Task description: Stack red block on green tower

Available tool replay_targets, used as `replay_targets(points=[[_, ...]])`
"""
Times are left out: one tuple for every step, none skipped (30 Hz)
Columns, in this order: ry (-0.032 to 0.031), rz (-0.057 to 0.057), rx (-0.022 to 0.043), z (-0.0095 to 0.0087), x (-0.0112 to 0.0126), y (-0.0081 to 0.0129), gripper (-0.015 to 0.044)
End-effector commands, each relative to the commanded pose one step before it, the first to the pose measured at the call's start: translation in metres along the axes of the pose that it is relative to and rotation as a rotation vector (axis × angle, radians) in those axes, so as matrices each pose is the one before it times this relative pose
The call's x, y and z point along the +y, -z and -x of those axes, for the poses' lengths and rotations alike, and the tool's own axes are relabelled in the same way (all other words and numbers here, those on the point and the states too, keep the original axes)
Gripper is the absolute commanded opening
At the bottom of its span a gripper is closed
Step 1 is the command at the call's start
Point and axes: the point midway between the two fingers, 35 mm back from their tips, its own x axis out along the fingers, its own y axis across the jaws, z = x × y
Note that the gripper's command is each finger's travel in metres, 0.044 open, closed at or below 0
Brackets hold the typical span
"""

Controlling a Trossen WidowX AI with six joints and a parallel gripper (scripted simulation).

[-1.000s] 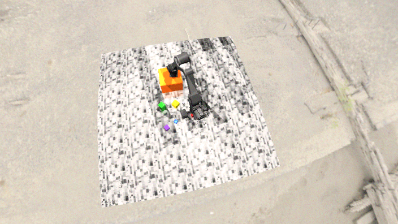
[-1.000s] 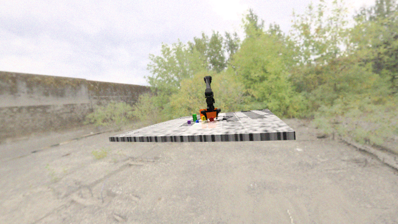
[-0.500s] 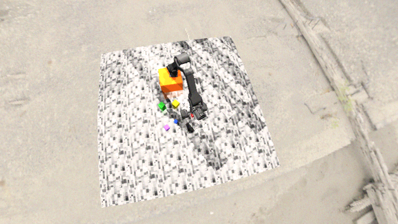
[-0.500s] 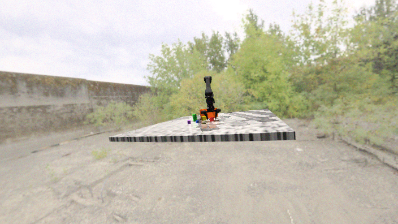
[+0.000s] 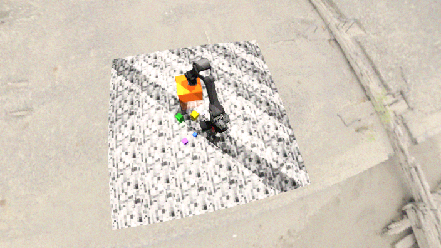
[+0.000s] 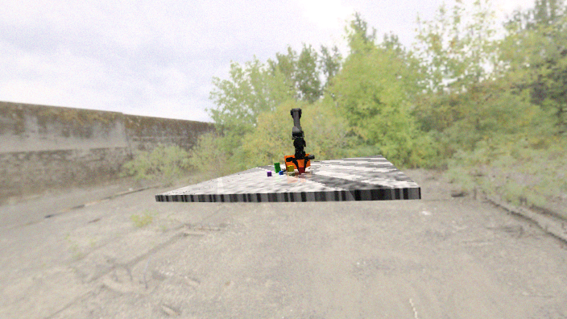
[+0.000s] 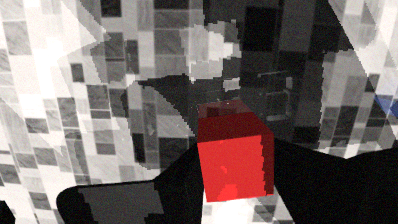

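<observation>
The red block (image 7: 234, 152) sits between my two dark fingers in the wrist view, low over the black-and-white patterned mat. My gripper (image 5: 213, 128) is shut on it; in the top view only a speck of red shows between the fingers. In the exterior view the gripper (image 6: 300, 169) is down at the mat with the red block under it. The green tower (image 5: 179, 118) stands to the left of the gripper, also upright in the exterior view (image 6: 277, 167). It is apart from the arm.
A yellow block (image 5: 194, 115) lies between the tower and the gripper. A small blue block (image 5: 195, 134) and a purple block (image 5: 185, 141) lie nearer the front. An orange-and-yellow box (image 5: 188, 89) stands at the arm's base. The mat is a raised slab with edges.
</observation>
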Motion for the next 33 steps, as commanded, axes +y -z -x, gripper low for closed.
replay_targets(points=[[0.00184,-0.0014,-0.00138,0.00848,-0.00006,-0.0006,0.0],[0.0,0.0,-0.00004,0.00384,0.00003,-0.00011,0.0],[0.0,0.0,-0.00004,0.00461,0.00003,-0.00009,0.0],[0.0,0.0,-0.00003,0.00467,0.00002,-0.00005,0.0],[0.0,0.0,-0.00004,0.00566,0.00002,-0.00001,0.0],[0.00001,0.0,-0.00003,0.00558,0.00001,0.00002,0.0],[0.00001,0.0,-0.00003,0.00489,0.00001,0.00001,0.0],[0.00001,0.0,-0.00003,0.00455,0.0,0.0,0.0],[0.00001,0.0,-0.00003,0.00457,0.0,-0.00002,0.0],[0.00001,0.0,-0.00003,0.00477,0.0,-0.00003,0.0],[0.00001,0.0,-0.00003,0.00495,0.0,-0.00003,0.0],[0.00001,0.0,-0.00003,0.00504,0.0,-0.00003,0.0],[0.00001,0.0,-0.00003,0.00502,0.0,-0.00003,0.0],[0.00001,0.0,-0.00003,0.00493,0.0,-0.00003,0.0],[0.00001,0.0,-0.00003,0.00488,0.0,-0.00003,0.0],[0.00001,0.0,-0.00002,0.00489,0.0,-0.00003,0.0],[0.00001,0.0,-0.00002,0.0049,0.0,-0.00002,0.0],[0.00001,0.0,-0.00002,0.00489,0.0,-0.00002,0.0],[0.00001,0.0,-0.00002,0.0049,0.0,-0.00002,0.0],[0.00001,0.0,-0.00002,0.00492,0.0,-0.00002,0.0],[0.00001,0.0,-0.00002,0.00494,0.0,-0.00002,0.0],[0.00001,0.0,-0.00001,0.00423,0.0,0.0,0.0],[0.00001,0.0,-0.00001,0.00343,-0.00001,0.00004,0.0],[0.0,0.0,0.0,0.00225,-0.00001,0.00005,0.0],[0.0,0.0,0.0,0.00079,0.0,0.00002,0.0],[0.0,0.0,0.0,0.0,0.0,0.0,0.0],[0.0,0.0,0.0,0.0,0.0,0.0,0.0],[-0.00242,-0.0028,-0.00404,-0.00392,0.00061,-0.00128,0.0],[0.00101,0.0012,0.00169,0.00169,0.0,0.0,0.0],[0.00101,0.0012,0.00169,0.00169,0.0,0.00002,0.0],[0.00034,0.0004,0.00056,0.00057,0.0,0.00001,0.0],[0.00009,0.0,-0.00004,0.00005,-0.00101,0.00015,0.0],[0.00027,0.0,-0.00013,0.00014,-0.00303,0.00046,0.0]])
